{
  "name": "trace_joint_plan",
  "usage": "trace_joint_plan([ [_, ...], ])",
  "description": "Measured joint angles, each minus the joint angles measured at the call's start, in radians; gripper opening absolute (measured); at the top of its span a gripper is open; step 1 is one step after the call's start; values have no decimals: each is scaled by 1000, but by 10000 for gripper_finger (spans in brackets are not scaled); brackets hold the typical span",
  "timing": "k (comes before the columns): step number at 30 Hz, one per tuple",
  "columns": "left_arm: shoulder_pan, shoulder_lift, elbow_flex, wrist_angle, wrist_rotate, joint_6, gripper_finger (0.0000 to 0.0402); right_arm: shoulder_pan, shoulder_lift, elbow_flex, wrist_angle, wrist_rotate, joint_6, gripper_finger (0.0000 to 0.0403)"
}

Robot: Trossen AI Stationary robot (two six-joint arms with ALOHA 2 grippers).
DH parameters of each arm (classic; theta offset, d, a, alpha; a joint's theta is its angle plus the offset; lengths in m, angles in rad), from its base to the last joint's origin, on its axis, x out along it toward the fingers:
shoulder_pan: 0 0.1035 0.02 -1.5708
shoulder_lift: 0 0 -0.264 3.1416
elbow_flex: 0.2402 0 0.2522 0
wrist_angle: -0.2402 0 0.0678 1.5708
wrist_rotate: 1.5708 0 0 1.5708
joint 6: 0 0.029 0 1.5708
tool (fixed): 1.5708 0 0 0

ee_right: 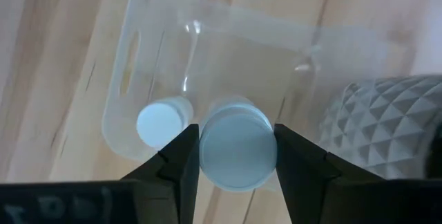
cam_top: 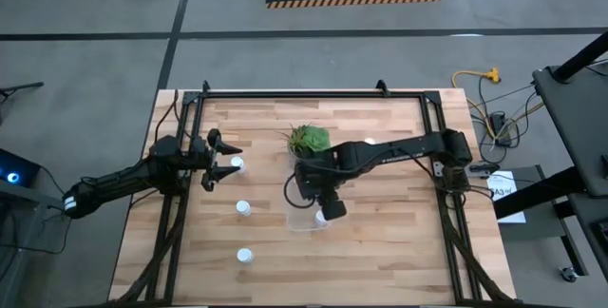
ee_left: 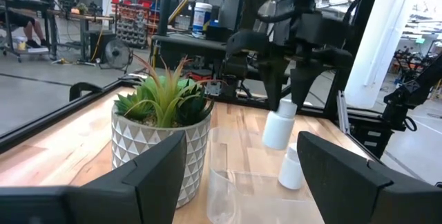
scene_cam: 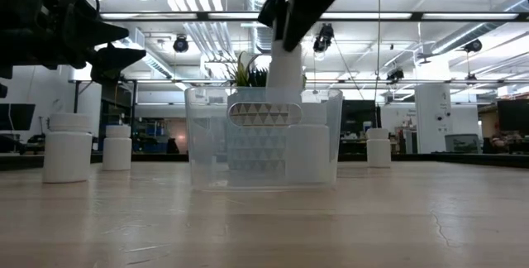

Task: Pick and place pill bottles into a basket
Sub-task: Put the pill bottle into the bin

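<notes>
The right jaws (ee_right: 237,156) were clenched on a pill bottle (ee_right: 237,151), holding it upright above the basket (cam_top: 302,221) so that it could drop in beside the one bottle (ee_right: 162,122) already standing inside. The basket sat mid-desk, just near of the potted plant (cam_top: 309,140). The left jaws (cam_top: 224,161) hung released, grasping nothing, over the left side of the desk (cam_top: 399,241), just beside a loose bottle (cam_top: 237,164), probably staged for the next pick. Two more bottles (cam_top: 243,207) (cam_top: 245,256) stood nearer on the left, and another (scene_cam: 378,146) stood right of the basket
</notes>
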Motion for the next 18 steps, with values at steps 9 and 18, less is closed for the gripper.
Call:
trace_joint_plan([
  [9,0,0,0,0,0,0,258,0,2,-123,109,0,12,140],
  [18,0,0,0,0,0,0,258,-6,2,-195,153,26,9,140],
])
